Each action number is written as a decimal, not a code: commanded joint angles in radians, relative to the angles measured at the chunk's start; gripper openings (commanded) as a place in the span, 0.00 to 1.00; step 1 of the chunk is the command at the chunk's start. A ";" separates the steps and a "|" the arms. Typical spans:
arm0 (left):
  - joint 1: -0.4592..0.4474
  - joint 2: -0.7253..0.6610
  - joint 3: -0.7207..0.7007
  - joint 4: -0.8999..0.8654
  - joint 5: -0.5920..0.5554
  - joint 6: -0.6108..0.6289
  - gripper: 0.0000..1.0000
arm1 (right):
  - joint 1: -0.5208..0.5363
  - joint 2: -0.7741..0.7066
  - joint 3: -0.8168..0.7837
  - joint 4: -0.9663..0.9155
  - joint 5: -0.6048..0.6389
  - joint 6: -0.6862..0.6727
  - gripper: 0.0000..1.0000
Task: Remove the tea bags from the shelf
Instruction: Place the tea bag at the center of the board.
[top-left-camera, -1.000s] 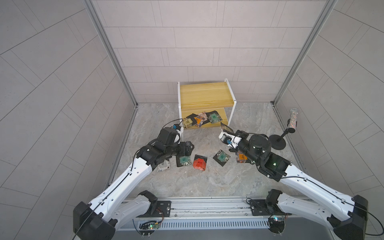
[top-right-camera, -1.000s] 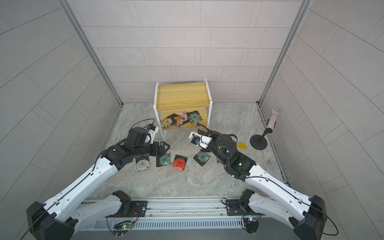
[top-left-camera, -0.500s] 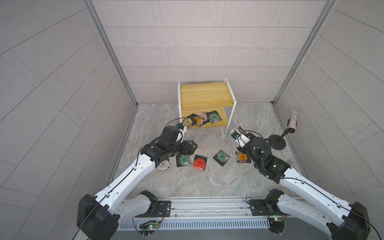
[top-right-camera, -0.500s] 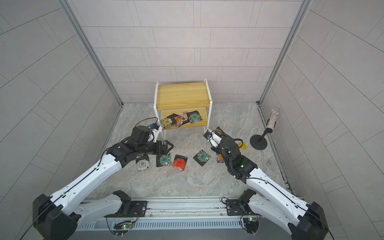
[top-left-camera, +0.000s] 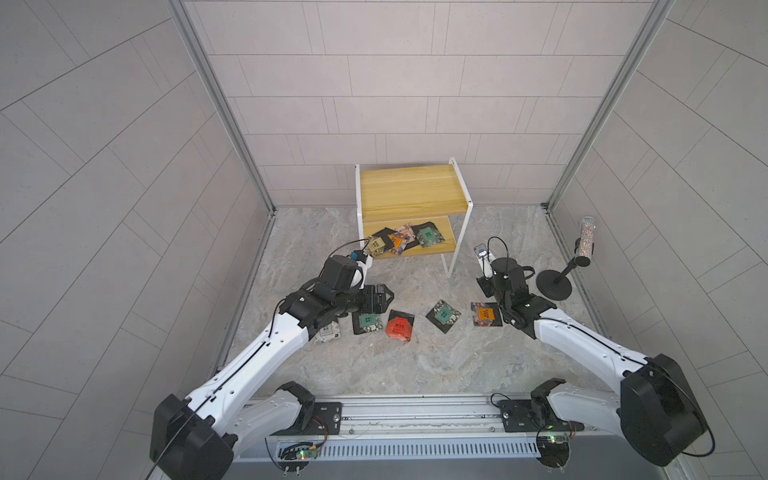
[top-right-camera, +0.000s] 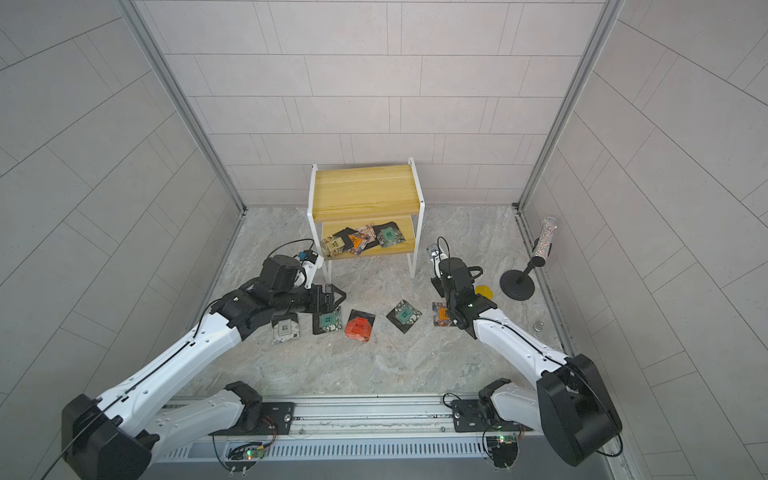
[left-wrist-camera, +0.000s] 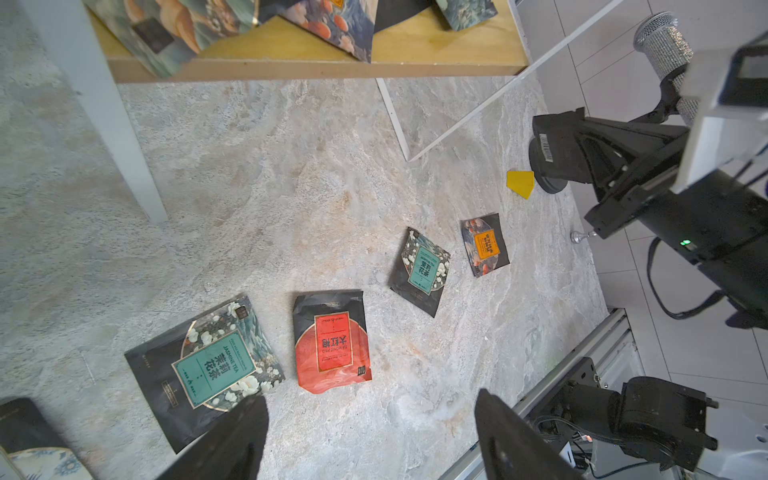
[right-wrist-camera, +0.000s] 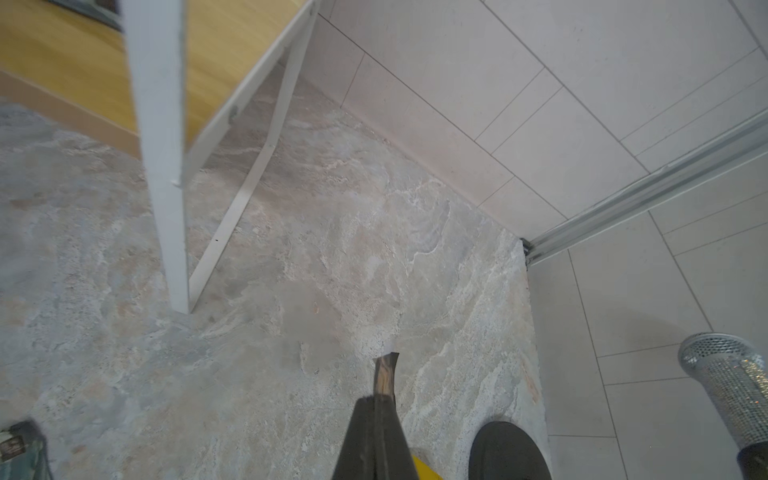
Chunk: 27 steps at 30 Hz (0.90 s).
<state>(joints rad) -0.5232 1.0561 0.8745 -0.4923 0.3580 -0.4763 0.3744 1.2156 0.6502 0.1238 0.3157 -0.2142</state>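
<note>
Overhead, in both top views, about four tea bags (top-left-camera: 401, 241) lie overlapped on the lower board of the shelf (top-left-camera: 411, 187), ahead of and above the left gripper (top-left-camera: 380, 297). Five loose tea bags (top-right-camera: 361, 326) lie flat on the worktop (top-left-camera: 374, 374) between it and the right gripper (top-left-camera: 485, 286). In the left wrist view the left gripper (left-wrist-camera: 370, 436) stands wide and empty just above the loose tea bags, with the shelf's board well ahead. In the right wrist view the right gripper (right-wrist-camera: 384, 399) is clamped on a held tea bag (right-wrist-camera: 386, 370), seen edge-on. These sachets look light, thin, slick and floppy, so pinching an overhanging corner seems best.
</note>
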 joint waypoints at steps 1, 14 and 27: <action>-0.001 -0.021 -0.008 -0.019 -0.011 0.017 0.86 | -0.039 0.043 0.041 0.044 -0.029 0.100 0.00; -0.001 -0.053 -0.012 -0.054 -0.057 0.027 0.86 | -0.123 0.280 0.173 -0.003 -0.147 0.256 0.00; -0.001 -0.104 -0.043 -0.064 -0.088 0.013 0.86 | -0.127 0.426 0.355 -0.253 -0.202 0.360 0.00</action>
<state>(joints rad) -0.5232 0.9733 0.8459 -0.5362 0.2886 -0.4709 0.2520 1.6253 0.9821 -0.0311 0.1356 0.0963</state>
